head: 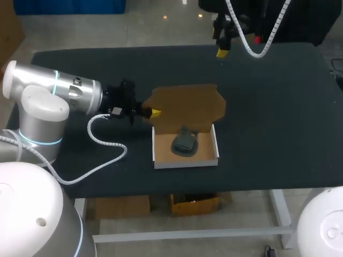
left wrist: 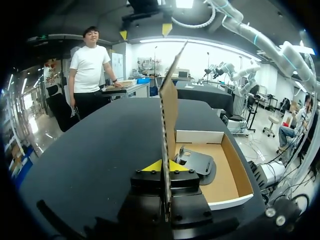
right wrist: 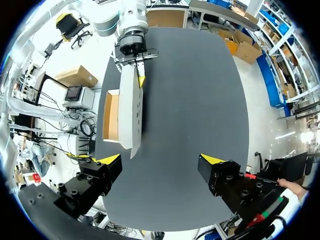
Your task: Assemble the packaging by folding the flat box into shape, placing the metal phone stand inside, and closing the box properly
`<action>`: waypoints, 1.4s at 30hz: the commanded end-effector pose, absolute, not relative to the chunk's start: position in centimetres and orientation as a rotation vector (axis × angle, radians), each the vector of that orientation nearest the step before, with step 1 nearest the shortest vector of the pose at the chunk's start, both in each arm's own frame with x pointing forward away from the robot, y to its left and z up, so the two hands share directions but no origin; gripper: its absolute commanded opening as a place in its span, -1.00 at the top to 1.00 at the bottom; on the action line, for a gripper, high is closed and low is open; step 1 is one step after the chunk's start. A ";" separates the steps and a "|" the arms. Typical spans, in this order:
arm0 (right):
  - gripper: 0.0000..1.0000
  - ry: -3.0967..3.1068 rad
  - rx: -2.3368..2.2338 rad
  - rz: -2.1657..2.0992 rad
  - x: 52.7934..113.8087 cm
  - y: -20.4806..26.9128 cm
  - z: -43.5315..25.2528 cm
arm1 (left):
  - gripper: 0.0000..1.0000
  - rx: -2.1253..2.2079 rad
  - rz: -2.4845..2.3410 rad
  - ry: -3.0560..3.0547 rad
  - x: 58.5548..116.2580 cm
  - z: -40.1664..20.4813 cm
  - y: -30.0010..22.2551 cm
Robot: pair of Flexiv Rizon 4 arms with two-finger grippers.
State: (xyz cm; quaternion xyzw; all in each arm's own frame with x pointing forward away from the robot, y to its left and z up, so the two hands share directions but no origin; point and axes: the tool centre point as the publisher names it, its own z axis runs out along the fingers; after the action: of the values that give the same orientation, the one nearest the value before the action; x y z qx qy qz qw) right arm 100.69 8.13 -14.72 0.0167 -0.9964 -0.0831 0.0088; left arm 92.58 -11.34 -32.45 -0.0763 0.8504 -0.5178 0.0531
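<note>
A white-walled cardboard box [head: 159, 155] lies open near the table's middle. The dark metal phone stand [head: 185, 143] rests inside it. The brown lid [head: 187, 107] stands raised at the box's far side. My left gripper [head: 153, 112] is shut on the lid's left edge. In the left wrist view the lid [left wrist: 169, 100] shows edge-on, pinched between the yellow tips of that gripper [left wrist: 165, 167], with the stand [left wrist: 198, 163] in the box [left wrist: 235, 175] beside it. My right gripper [head: 222, 51] hangs open over the table's far edge, well away from the box [right wrist: 111, 115], with nothing between its fingers [right wrist: 161, 161].
The black table [head: 278, 118] stretches wide to the right of the box and behind it. My left arm's white cable [head: 107, 155] loops over the table's front left. The front edge runs close below the box.
</note>
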 end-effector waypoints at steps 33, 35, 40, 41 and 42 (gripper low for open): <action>-1.00 -3.154 0.036 -0.214 101.0 10.0 -15.3 | 1.00 -0.190 -1.559 2.562 92.5 -32.4 -11.4; -1.00 -3.153 0.034 -0.217 101.1 10.1 -15.5 | 1.00 -0.190 -1.559 2.562 92.5 -32.4 -11.4; -1.00 -3.161 0.035 -0.199 101.6 10.7 -15.8 | 1.00 -0.190 -1.559 2.562 92.5 -32.4 -11.4; -1.00 -3.162 0.043 -0.196 101.7 10.8 -15.8 | 1.00 -0.190 -1.559 2.562 92.5 -32.4 -11.4; -1.00 -3.162 0.048 -0.194 101.8 11.0 -16.0 | 1.00 -0.190 -1.559 2.562 92.5 -32.4 -11.4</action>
State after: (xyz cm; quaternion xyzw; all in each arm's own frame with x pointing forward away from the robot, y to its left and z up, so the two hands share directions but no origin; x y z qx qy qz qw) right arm 101.58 10.45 -15.72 0.0147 -0.9976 -0.0659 -0.0144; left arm 92.42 -11.46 -32.32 -0.0633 0.8508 -0.5172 0.0681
